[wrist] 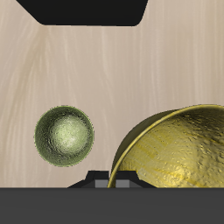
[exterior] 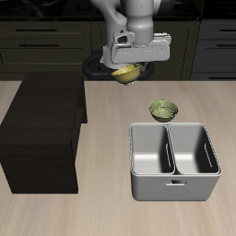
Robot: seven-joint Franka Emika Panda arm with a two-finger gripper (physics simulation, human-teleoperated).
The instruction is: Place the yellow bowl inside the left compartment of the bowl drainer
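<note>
My gripper (exterior: 127, 64) hangs well above the table's back part, shut on the rim of the yellow bowl (exterior: 126, 73), which is lifted clear of the surface. In the wrist view the yellow bowl (wrist: 179, 150) fills the area close to the fingers, and its mottled inside shows. The bowl drainer (exterior: 175, 187), a grey tub with two deep wells split by a middle wall, stands nearer the table's front edge, some way from the held bowl. Nothing lies in either well.
A small olive-green bowl (exterior: 163, 111) (wrist: 64, 136) sits on the table between the gripper and the drainer's back rim. A dark brown cabinet block (exterior: 41, 129) stands beside the drainer, with a gap of bare wood between them.
</note>
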